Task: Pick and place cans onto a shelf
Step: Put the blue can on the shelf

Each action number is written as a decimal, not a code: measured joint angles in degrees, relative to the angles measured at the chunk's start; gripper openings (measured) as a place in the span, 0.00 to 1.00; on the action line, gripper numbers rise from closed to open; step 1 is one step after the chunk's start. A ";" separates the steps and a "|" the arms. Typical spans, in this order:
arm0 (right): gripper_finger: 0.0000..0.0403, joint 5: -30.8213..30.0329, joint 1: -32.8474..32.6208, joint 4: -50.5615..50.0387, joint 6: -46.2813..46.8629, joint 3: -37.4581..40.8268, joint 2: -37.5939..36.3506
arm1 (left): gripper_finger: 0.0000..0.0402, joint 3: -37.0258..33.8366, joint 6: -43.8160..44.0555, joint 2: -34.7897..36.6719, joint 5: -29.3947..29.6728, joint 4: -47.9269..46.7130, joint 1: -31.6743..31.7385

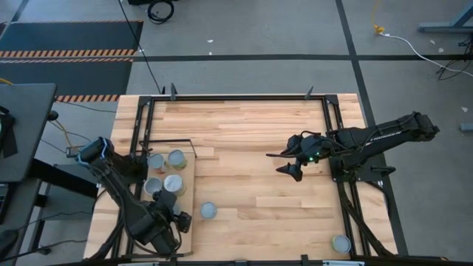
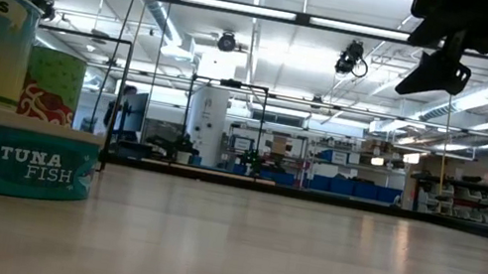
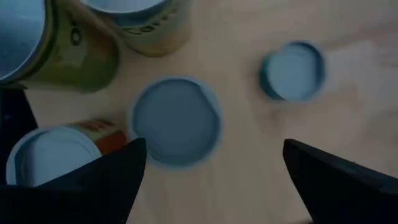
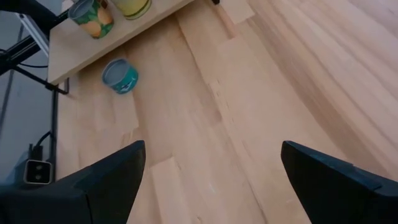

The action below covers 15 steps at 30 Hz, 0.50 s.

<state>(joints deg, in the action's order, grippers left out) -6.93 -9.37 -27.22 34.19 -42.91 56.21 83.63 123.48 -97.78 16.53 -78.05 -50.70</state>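
**A:** Where are the cans now?

**B:** Several stand bunched on the shelf (image 1: 186, 177) at the bench's (image 1: 251, 125) left side. The tuna fish can (image 1: 208, 210) sits flat on the bench just beside the shelf's right edge, lid up. One more can (image 1: 341, 243) stands alone near the bench's front right corner.

**A:** Which arm is nearer the tuna?

**B:** The left gripper (image 1: 171, 225), I'd judge. It hangs over the shelf's front end, fingers spread wide and empty. Its wrist view looks down on a can lid (image 3: 177, 121) lying between the fingers, with the tuna can (image 3: 292, 70) off to one side.

**A:** And the right?

**B:** The right gripper (image 1: 290, 164) hovers high over mid-bench, fingers apart, holding nothing. The tuna can (image 4: 120, 75) lies well ahead of it, toward the shelf; the corner can lies behind it, on its own side.

**A:** The can's axis?

**B:** Upright, so a grasp from above across the lid looks right.
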 joint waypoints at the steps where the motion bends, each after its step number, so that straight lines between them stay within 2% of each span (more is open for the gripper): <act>1: 0.95 0.43 0.00 -0.01 0.41 0.02 0.00 | 0.95 1.52 -1.51 0.00 0.27 -0.32 0.00; 3: 0.94 1.11 0.00 0.00 0.71 0.02 0.00 | 0.95 4.57 -6.79 0.06 3.00 0.01 -0.02; 5: 0.92 2.61 -0.04 -0.02 0.49 0.02 0.00 | 0.95 7.49 -14.89 0.07 8.65 1.70 -0.02; 7: 0.91 4.53 -0.04 -0.02 -0.72 0.02 0.00 | 0.95 9.50 -26.13 0.07 14.88 5.62 0.29; 9: 0.89 5.39 -0.20 0.00 -2.49 0.02 0.00 | 0.95 10.77 -38.18 0.07 16.91 9.75 1.49; 11: 0.88 5.14 -1.00 0.16 -4.01 0.02 0.00 | 0.94 11.41 -49.24 0.07 13.44 13.50 3.76; 13: 0.87 4.87 -2.13 0.72 -4.15 0.01 0.00 | 0.92 12.49 -58.16 0.02 4.99 16.93 6.86; 15: 0.86 3.09 -3.99 1.23 -3.73 -0.30 0.00 | 0.87 14.17 -63.18 0.00 -1.83 18.31 9.73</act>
<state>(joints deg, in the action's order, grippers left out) -3.84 -13.36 -25.99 30.46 -43.21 56.21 97.80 60.30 -97.78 14.70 -59.73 -40.97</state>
